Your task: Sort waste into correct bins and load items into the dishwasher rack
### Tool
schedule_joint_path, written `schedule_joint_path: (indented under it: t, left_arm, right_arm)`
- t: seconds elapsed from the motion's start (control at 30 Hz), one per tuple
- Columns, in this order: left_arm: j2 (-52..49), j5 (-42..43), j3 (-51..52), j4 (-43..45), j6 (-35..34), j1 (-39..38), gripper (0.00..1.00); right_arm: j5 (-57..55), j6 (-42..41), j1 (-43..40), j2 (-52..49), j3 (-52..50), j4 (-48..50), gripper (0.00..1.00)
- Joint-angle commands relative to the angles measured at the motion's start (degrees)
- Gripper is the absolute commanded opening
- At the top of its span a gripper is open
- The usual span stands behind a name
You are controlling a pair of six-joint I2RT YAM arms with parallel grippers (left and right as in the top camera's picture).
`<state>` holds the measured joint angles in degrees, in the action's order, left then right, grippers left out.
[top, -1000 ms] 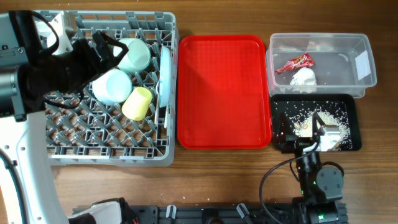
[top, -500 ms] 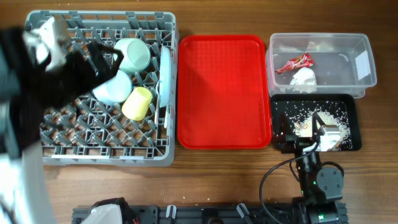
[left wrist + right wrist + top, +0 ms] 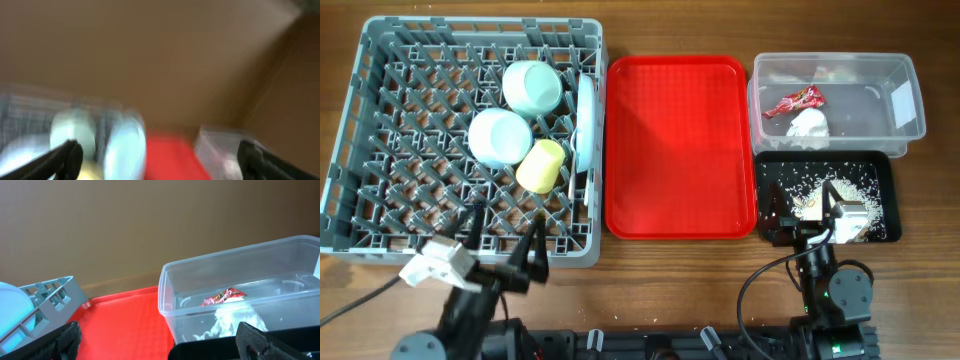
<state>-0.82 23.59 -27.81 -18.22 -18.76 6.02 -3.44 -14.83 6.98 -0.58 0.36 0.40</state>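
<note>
Lower left of the overhead view: left claw [image 3: 506,235], fingers spread wide, nothing seen between them. Moving at the near rim of the dishwasher rack [image 3: 380,248], tips just over the rack's bottom edge.

Higher in the frame, in the rack's upper middle: mint green bowl [image 3: 532,86], pale blue bowl [image 3: 500,137] just below it, yellow cup [image 3: 541,166] on its side and touching the blue one. Light blue plate [image 3: 585,122] standing on edge along the rack's right wall. All four well apart from the claw.

Left wrist view badly blurred. Dark fingers [image 3: 65,157] in both lower corners, wide apart, with pale round shapes and a red smear low in the frame. No telling more than that.

Across to the lower right: right claw [image 3: 802,215], over the near left part of the black tray [image 3: 892,170]. Fingers apart, gripping nothing. Rice scraps [image 3: 860,182] scattered over the tray floor, right beneath and around the claw.

Right wrist view confirms it: fingers [image 3: 67,335] in the two lower corners, a wide gap between. Straight ahead, the clear tub [image 3: 165,295], with the red-and-white wrapper [image 3: 224,297] and the white tissue [image 3: 235,317] lying together inside.

In the overhead view the tub sits upper right, just above the black tray, wrapper and tissue in its left half, near the claw but clear of it. Red tray [image 3: 680,145] flat on the tabletop [image 3: 670,290], between the rack and the two bins.
</note>
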Motion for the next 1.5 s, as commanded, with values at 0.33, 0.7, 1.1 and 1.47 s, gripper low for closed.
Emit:
schedule_joint_path:
  t: [0.33,0.7,1.1,1.47]
  left_arm:
    - [0.46,-15.87,27.5,20.92,0.33,-6.67,1.0]
    - [-2.36,-17.92,27.47,14.29,0.48,-6.67,1.0]
    - [-2.32,-17.92,27.47,14.29,0.48,-6.58,1.0]
    - [0.55,-17.92,27.47,14.29,0.48,-5.11,1.0]
  right_arm:
    - [0.52,0.46,0.24,0.37,-0.04,0.33,1.0]
    - [0.52,0.48,0.24,0.37,-0.04,0.33,1.0]
    - [0.52,0.44,0.24,0.35,-0.04,0.33,1.0]
    - [0.52,0.46,0.24,0.33,-0.04,0.33,0.99]
